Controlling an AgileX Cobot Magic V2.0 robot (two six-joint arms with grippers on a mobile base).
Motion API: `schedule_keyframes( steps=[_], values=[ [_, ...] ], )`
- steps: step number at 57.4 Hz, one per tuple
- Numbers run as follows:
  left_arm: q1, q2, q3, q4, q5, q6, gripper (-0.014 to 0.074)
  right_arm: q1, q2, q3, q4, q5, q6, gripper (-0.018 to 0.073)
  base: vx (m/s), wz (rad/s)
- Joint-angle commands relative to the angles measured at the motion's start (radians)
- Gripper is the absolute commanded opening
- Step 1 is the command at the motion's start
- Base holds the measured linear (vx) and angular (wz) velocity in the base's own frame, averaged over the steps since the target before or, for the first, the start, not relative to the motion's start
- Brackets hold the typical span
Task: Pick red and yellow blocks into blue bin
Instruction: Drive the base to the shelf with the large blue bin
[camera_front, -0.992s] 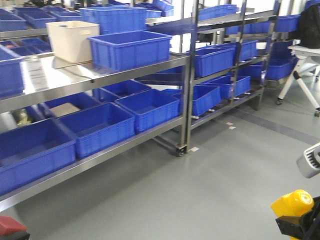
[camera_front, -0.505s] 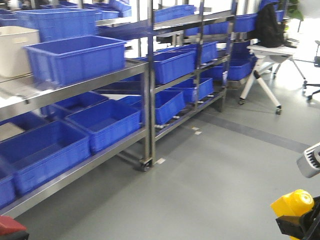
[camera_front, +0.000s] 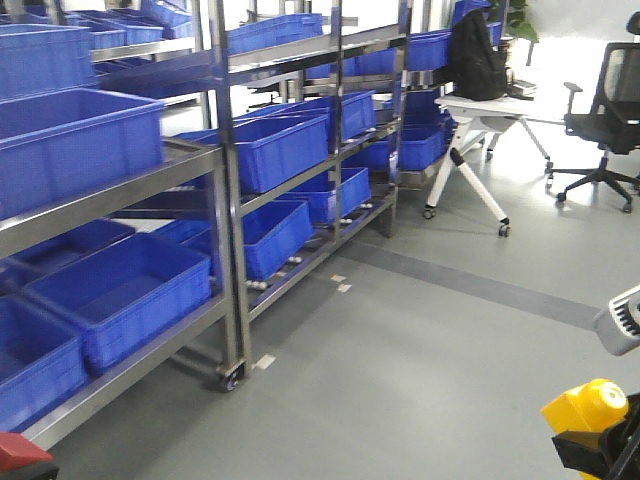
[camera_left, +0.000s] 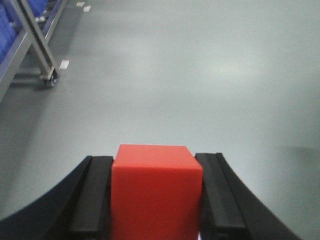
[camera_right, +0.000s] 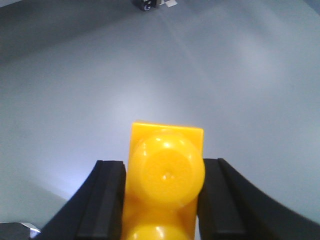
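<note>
Shelving (camera_front: 228, 200) stacked with blue crates (camera_front: 150, 325) fills the left of the front view. The yellow brick (camera_front: 590, 405) sits at bottom right and the red cube (camera_front: 20, 452) at bottom left.

Left wrist view: the left tool (camera_left: 157, 200) pinches the red cube above the grey floor (camera_left: 200, 75).

Right wrist view: the right tool (camera_right: 164, 200) pinches the yellow brick, with its studs towards the camera.
</note>
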Motion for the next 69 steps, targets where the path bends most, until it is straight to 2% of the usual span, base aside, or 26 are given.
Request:
schedule_keyframes(
  steps=[1, 69],
  values=[
    [-0.004, -0.005, -0.03, -0.017, -0.072, -0.004, 0.0201, 0.002, -0.013, -0.028, -0.002, -0.064, -0.002, 0.0247, 0.45, -0.2],
    [-0.004, -0.008, -0.03, -0.017, -0.072, -0.004, 0.0201, 0.002, -0.013, -0.028, -0.002, -0.064, -0.002, 0.0247, 0.42, -0.23]
  ],
)
